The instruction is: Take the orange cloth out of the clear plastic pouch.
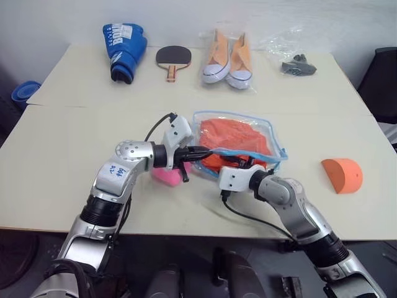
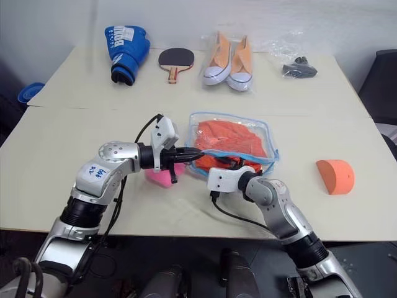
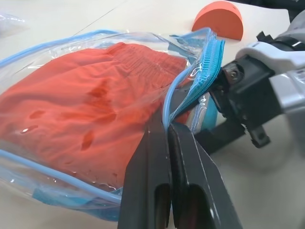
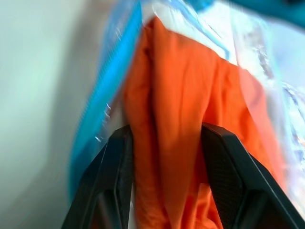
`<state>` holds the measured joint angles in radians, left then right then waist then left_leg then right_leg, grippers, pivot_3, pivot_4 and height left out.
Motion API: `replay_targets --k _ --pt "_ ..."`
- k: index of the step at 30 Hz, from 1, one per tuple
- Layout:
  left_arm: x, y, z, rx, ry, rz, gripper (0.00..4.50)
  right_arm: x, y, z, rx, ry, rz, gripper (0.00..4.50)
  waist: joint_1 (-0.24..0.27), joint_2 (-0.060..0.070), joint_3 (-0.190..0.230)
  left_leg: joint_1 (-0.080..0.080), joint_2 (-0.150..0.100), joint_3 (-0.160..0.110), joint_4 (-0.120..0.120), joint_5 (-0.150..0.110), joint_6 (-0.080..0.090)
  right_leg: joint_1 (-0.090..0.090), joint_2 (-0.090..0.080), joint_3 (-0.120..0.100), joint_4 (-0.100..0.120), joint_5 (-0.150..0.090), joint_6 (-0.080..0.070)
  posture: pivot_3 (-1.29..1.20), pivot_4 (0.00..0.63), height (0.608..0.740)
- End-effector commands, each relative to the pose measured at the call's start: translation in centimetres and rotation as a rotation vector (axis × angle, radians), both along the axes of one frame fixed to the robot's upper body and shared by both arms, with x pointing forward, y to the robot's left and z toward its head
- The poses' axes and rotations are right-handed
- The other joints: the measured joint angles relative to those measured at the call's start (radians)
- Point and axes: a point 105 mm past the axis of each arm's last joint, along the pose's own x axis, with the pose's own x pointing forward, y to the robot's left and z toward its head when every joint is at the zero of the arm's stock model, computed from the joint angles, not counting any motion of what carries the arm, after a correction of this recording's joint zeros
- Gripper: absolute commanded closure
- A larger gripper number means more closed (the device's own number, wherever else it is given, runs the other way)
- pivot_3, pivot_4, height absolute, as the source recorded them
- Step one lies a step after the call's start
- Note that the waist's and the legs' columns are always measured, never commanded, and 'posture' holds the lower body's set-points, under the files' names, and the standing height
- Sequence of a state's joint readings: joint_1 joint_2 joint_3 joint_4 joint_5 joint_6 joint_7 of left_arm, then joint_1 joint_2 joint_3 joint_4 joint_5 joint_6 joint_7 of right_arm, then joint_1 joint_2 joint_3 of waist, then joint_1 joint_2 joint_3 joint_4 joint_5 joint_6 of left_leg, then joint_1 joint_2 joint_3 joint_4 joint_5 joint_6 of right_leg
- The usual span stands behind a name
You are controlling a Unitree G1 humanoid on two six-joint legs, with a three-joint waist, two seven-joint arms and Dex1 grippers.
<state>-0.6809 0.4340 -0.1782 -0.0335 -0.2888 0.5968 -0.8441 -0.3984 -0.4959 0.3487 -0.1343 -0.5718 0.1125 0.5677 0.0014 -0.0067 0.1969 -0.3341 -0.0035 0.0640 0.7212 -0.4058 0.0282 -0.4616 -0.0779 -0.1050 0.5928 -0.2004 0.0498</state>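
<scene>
The clear plastic pouch point(image 1: 276, 141) with light blue edging lies on the table's middle, its zip mouth toward me. The orange cloth point(image 1: 232, 135) is bunched inside it, with a fold showing at the mouth. My left gripper point(image 3: 167, 125) reaches in from the left and is shut on the pouch's blue zip edge, lifting that lip a little. My right gripper point(image 4: 167, 131) comes from the near side into the mouth. Its fingers point(image 4: 116, 157) stand apart on either side of a fold of the orange cloth point(image 4: 176, 95), which fills the gap between them.
A pink object point(image 1: 166, 175) lies under my left wrist. An orange half-round cup point(image 1: 342, 175) sits to the right. Along the far edge are a blue boxing glove point(image 1: 124, 49), a paddle point(image 1: 172, 59), bagged sneakers point(image 1: 226, 59) and a clear bag of black items point(image 1: 296, 62).
</scene>
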Motion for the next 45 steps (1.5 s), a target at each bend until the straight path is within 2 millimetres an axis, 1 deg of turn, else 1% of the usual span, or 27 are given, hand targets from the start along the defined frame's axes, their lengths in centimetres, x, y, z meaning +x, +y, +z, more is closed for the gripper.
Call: replay_targets --k 1,4,9,12,15,16,17,22,24,26,28,29,33,37,40,43,45 --pt "-0.2 -0.5 1.4 -0.013 -0.061 -0.031 4.50 0.8 -2.6 -1.1 -0.066 0.007 -0.122 2.31 0.000 0.000 0.000 0.000 0.000 0.000 0.000 0.000 0.000 0.000 0.000 0.000 0.000 0.000 0.000 0.00 0.150 0.740" --pt "-0.2 -0.4 1.4 -0.013 -0.063 -0.028 4.50 1.1 -3.7 -1.0 -0.086 -0.006 -0.173 2.31 0.001 0.000 0.000 0.000 0.000 0.000 0.000 0.000 0.000 0.000 0.000 0.000 0.000 0.000 0.000 0.00 0.150 0.740" --pt "-0.1 -0.4 1.3 -0.013 -0.063 -0.027 4.50 0.7 -3.7 -2.0 -0.082 0.031 -0.180 2.31 0.002 0.000 0.000 0.000 0.000 0.000 0.000 0.000 0.000 0.000 0.000 0.000 0.000 0.000 0.000 0.00 0.150 0.740" --pt "-0.1 -0.5 1.3 -0.011 -0.063 -0.029 4.50 0.6 -3.1 -2.1 -0.044 0.038 -0.172 2.91 0.002 0.000 0.000 0.000 0.000 0.000 0.000 0.000 0.000 0.001 0.000 0.000 0.000 0.000 0.000 0.00 0.150 0.740" --pt "-0.1 -0.5 1.3 -0.010 -0.063 -0.030 4.50 0.7 -2.9 -2.2 -0.041 0.034 -0.167 3.88 0.000 0.000 0.000 0.000 0.000 0.000 0.000 0.000 0.000 0.001 0.000 0.000 0.000 0.000 0.000 0.00 0.150 0.740" --pt "-0.1 -0.5 1.3 -0.009 -0.063 -0.030 4.50 0.7 -2.8 -2.2 -0.041 0.031 -0.164 4.34 0.000 0.000 0.000 0.000 0.000 0.000 0.000 0.000 0.000 0.001 0.000 0.000 0.000 0.000 0.000 0.00 0.150 0.740" --pt "-0.1 -0.5 1.2 -0.008 -0.063 -0.030 4.50 0.7 -2.8 -2.2 -0.041 0.030 -0.162 4.43 0.000 0.000 0.000 0.000 0.000 0.000 0.000 0.000 0.000 0.001 0.000 0.000 0.000 0.000 0.000 0.00 0.150 0.740" --pt "0.0 -0.5 1.1 -0.004 -0.063 -0.027 4.50 0.4 -2.8 -2.3 -0.073 0.017 -0.135 4.43 0.000 0.000 0.000 0.001 0.000 0.000 0.000 0.000 0.000 0.001 0.000 0.000 0.000 0.000 0.000 0.00 0.150 0.740" --pt "0.2 -0.5 0.9 0.000 -0.065 -0.019 4.50 -0.3 -2.2 -2.0 -0.076 0.003 -0.077 4.43 0.001 0.000 0.000 0.000 0.000 0.000 0.000 0.000 0.000 0.001 0.000 0.000 0.000 0.000 0.000 0.00 0.150 0.740" --pt "0.7 -0.5 0.6 0.011 -0.078 0.013 4.50 -2.3 -0.2 -1.7 -0.101 -0.016 0.098 4.43 0.004 0.000 0.000 0.000 0.000 0.000 0.000 0.000 0.000 0.001 0.000 0.000 0.000 0.000 0.000 0.00 0.150 0.740" --pt "1.4 -0.6 0.5 0.013 -0.080 0.048 4.50 -3.9 0.6 -1.6 -0.150 -0.050 0.216 4.43 0.004 0.000 0.000 0.000 0.000 -0.001 0.000 0.000 0.000 0.000 0.000 0.000 -0.001 0.000 0.000 0.00 0.150 0.740" --pt "1.9 -0.7 0.6 0.008 -0.084 0.073 4.50 -4.5 0.6 -1.5 -0.162 -0.058 0.252 4.43 0.003 0.000 0.000 0.000 0.000 0.000 -0.001 0.000 0.000 0.000 0.000 0.000 -0.001 0.000 0.000 0.00 0.150 0.740" --pt "4.2 -0.7 1.1 0.012 -0.119 0.163 4.50 -6.0 0.0 -0.5 -0.183 -0.085 0.348 4.43 0.009 0.000 0.000 0.000 0.000 0.000 0.000 0.000 0.000 0.001 0.002 -0.001 -0.001 0.000 0.000 0.00 0.150 0.740" --pt "5.7 0.3 0.6 0.107 -0.208 0.212 4.50 -7.0 -1.1 0.7 -0.212 -0.102 0.394 4.43 0.012 0.000 0.000 0.001 0.000 0.001 -0.001 0.000 0.000 0.000 0.001 0.000 -0.001 0.000 0.000 0.00 0.150 0.740" --pt "7.0 1.9 0.1 0.201 -0.292 0.257 4.50 -8.7 -2.2 0.5 -0.239 -0.055 0.446 4.43 0.015 0.000 0.000 0.001 0.000 0.001 -0.001 0.000 0.000 0.000 0.001 0.000 -0.001 0.000 0.000 0.00 0.150 0.740" --pt "8.6 4.4 -0.1 0.276 -0.345 0.335 4.50 -10.3 -4.2 -0.4 -0.277 0.024 0.461 4.43 0.022 0.000 0.000 0.001 0.000 0.001 -0.001 0.000 0.000 0.000 0.001 -0.001 -0.001 0.000 0.000 0.00 0.150 0.740" --pt "9.3 5.5 0.1 0.289 -0.352 0.369 4.50 -10.8 -5.4 -0.9 -0.306 0.056 0.453 4.43 0.023 0.000 0.000 0.001 0.000 0.001 -0.001 0.000 0.000 0.001 0.001 -0.001 -0.001 0.000 0.000 0.00 0.150 0.740"
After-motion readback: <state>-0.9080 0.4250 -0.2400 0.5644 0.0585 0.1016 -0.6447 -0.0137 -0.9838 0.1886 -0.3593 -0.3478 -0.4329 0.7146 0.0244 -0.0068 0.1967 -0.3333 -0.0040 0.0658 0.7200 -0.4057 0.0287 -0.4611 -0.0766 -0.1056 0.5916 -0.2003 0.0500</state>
